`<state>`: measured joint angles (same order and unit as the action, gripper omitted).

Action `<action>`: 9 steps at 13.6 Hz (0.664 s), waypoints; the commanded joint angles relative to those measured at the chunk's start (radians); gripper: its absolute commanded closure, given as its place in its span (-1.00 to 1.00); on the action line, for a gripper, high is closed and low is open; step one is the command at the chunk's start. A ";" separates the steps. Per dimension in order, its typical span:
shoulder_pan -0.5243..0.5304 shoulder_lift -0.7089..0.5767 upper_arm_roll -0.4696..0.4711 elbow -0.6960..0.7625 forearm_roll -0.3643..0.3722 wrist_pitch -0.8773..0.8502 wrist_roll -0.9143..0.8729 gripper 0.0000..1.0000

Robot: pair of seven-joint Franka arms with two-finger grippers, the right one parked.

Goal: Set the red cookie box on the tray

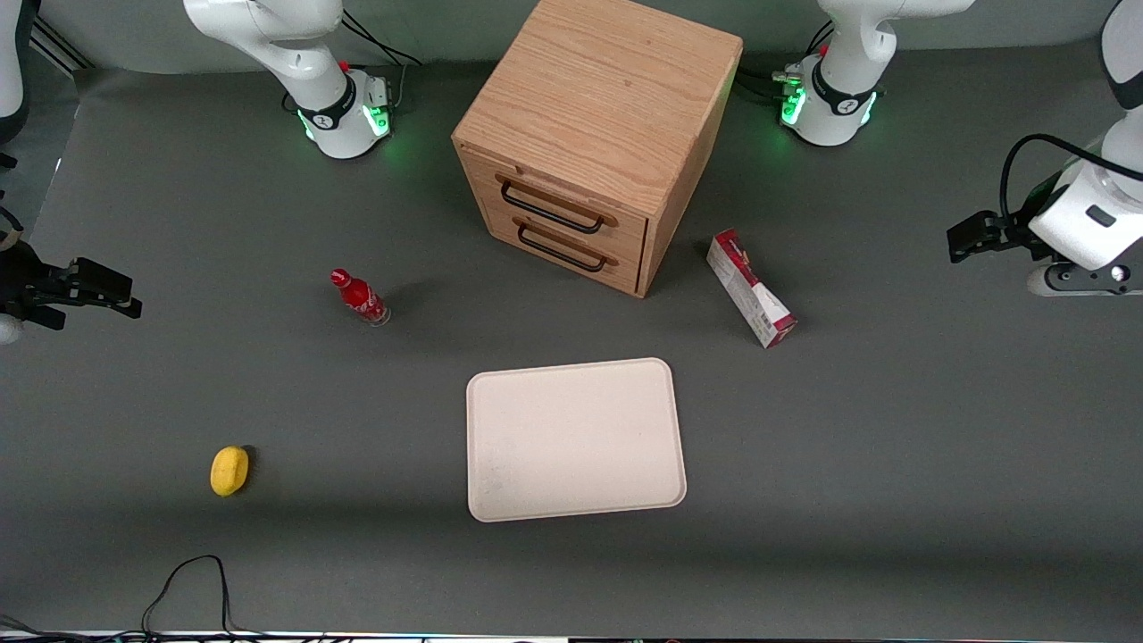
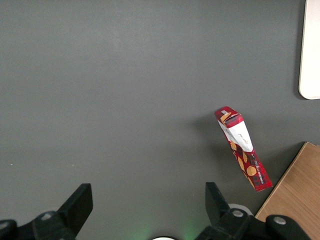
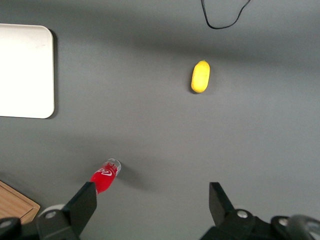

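Cookie box (image 1: 750, 288): dark red, long, laid on the tabletop, apart from the tray.
Tray (image 1: 575, 439): cream, flat, nearer the front camera.
Gripper (image 1: 969, 234): held well apart from the cookie box, toward the working arm's end, fingers (image 2: 80, 202) spread.

We see the gripper (image 1: 969, 239) at the frame's right edge, fingers (image 2: 80, 202) spread wide, with bare gray table (image 1: 893, 402) between it and the box (image 1: 750, 288). The cabinet (image 1: 596, 134) stands just beside the box at upper centre, crowding that side. Open table separates box and tray (image 1: 576, 439). The bottle (image 1: 359, 296) and yellow object (image 1: 229, 470) sit well apart, frame left.
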<state>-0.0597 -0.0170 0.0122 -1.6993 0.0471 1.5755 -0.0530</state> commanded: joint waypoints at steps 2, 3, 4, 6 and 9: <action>0.000 0.028 0.023 0.049 -0.006 -0.042 0.052 -1.00; 0.000 0.028 0.023 0.049 -0.009 -0.043 0.041 -1.00; 0.001 0.028 0.023 0.049 -0.013 -0.052 0.039 -1.00; 0.000 0.029 0.023 0.049 -0.012 -0.057 0.051 -1.00; 0.004 0.028 0.022 0.047 -0.016 -0.060 0.058 -1.00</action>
<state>-0.0586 -0.0013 0.0316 -1.6872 0.0448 1.5455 -0.0177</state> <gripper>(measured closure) 0.000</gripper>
